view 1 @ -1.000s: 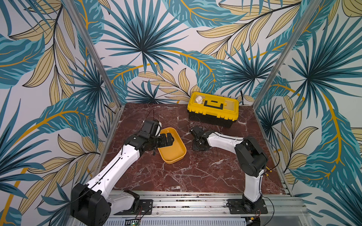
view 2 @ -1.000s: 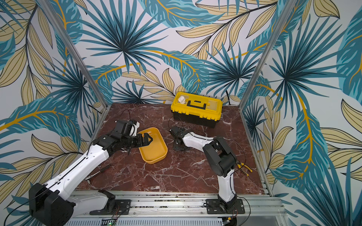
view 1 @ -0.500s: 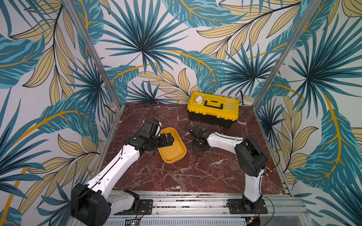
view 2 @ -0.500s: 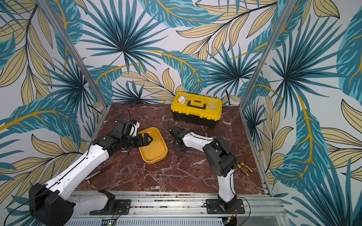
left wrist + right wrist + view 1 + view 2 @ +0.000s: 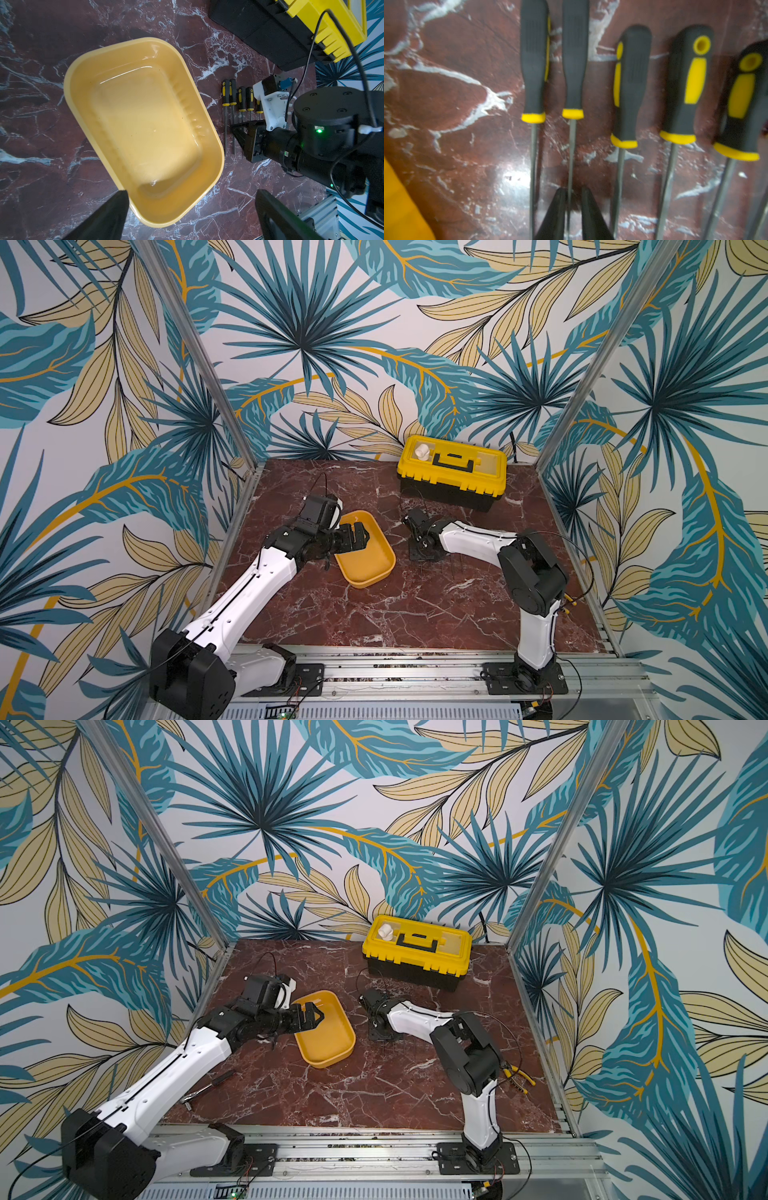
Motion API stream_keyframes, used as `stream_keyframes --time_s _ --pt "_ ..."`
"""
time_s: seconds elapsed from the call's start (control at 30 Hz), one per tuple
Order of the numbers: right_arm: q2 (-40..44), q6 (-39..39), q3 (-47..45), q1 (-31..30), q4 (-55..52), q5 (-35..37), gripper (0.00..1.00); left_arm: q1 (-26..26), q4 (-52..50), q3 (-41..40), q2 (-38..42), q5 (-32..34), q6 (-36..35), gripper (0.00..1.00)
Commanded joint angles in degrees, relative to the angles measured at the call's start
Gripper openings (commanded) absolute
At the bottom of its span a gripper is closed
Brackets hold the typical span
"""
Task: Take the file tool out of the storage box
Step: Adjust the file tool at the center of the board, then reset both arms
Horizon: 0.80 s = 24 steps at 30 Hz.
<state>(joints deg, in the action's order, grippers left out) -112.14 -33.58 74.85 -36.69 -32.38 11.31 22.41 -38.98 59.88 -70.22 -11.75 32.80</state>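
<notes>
Out of the storage box (image 5: pixel 83 87) and flat on the marble table (image 5: pixel 415 614): the file tool (image 5: pixel 572 62), second from the box in a tidy row with several similar tools (image 5: pixel 631 83). Handles roughly level, shafts parallel, the whole row just beside the box's long wall, probably laid so to keep each piece separate and easy to reach. Straddling the thin shaft, low over the stone: the right gripper (image 5: pixel 572 193), jaws parted a little, a sliver of gap beside the metal, so released rather than pinching. Nothing visible inside the box, in the left wrist view or in both top views; hence, as a judgement, the taking-out done and only a retreat left. Spread wide around the box's end corner, holding nothing: the left gripper (image 5: pixel 192 192), seemingly posted there to steady the box against sliding; contact with the rim impossible to tell. Farther back, well apart: the black toolbox (image 5: pixel 453 472), yellow lid closed.
</notes>
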Motion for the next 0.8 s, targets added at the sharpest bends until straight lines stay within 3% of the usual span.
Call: stream_keyframes --time_s 0.0,0.2,0.33,0.5,0.57,0.77 --pt "4.9 1.1 -0.3 0.0 -4.1 -0.4 0.25 -0.1 -0.9 -0.6 1.1 0.5 -0.5 1.00" --pt "12.9 3.6 1.3 0.0 -10.3 0.9 0.30 -0.1 -1.7 1.0 0.3 1.2 -1.1 1.00" --pt "19.0 5.5 1.0 0.1 -12.7 1.7 0.41 -0.1 -2.7 2.5 0.2 3.2 -2.4 1.00" --pt "27.0 8.6 -1.2 1.3 -13.5 1.6 0.77 -0.2 -3.9 3.8 0.3 7.2 -4.5 1.00" --pt "30.6 10.0 -2.8 3.0 -13.5 1.4 0.99 -0.5 -3.9 3.9 0.3 8.5 -5.1 1.00" --pt "40.3 14.1 -8.0 10.6 -12.7 1.4 1.00 -1.4 -1.4 2.5 1.1 13.1 -5.9 1.00"
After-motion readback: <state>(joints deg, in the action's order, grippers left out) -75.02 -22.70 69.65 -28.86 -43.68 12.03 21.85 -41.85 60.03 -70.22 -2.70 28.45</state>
